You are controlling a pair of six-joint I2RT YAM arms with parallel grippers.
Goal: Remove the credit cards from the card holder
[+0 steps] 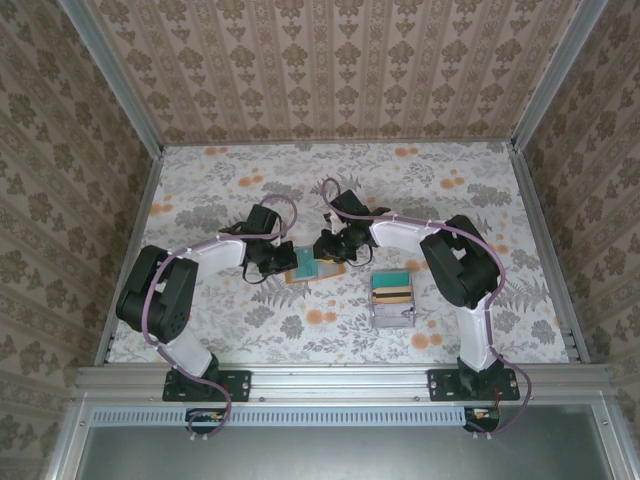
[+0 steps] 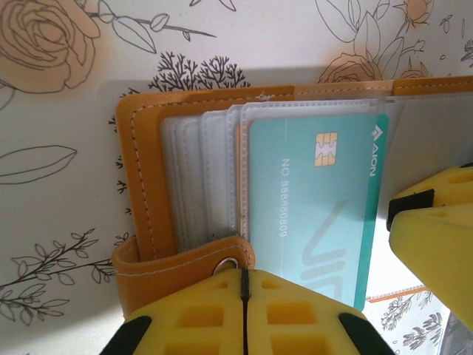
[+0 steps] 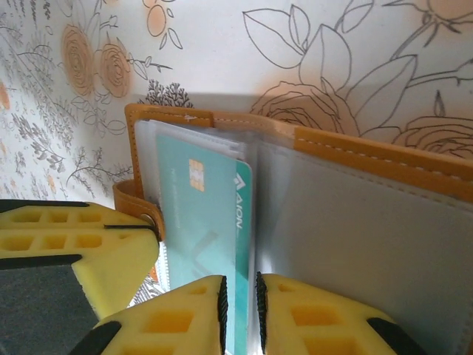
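A grey tray [image 1: 393, 321] holding a teal card [image 1: 390, 279] and yellow-and-dark striped cards [image 1: 391, 294] sits on a tablecloth [image 1: 250, 190] printed with grey foliage and orange blossoms, which spreads out on every side of the tray. Well beyond the tray rises a back wall [image 1: 330, 60] papered in a beige damask pattern. On the tray's near side, an aluminium rail [image 1: 340, 378] runs along the table edge.

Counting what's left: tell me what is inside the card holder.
A teal card sits in a clear sleeve of the card holder. The stacked sleeves behind it hide any others.
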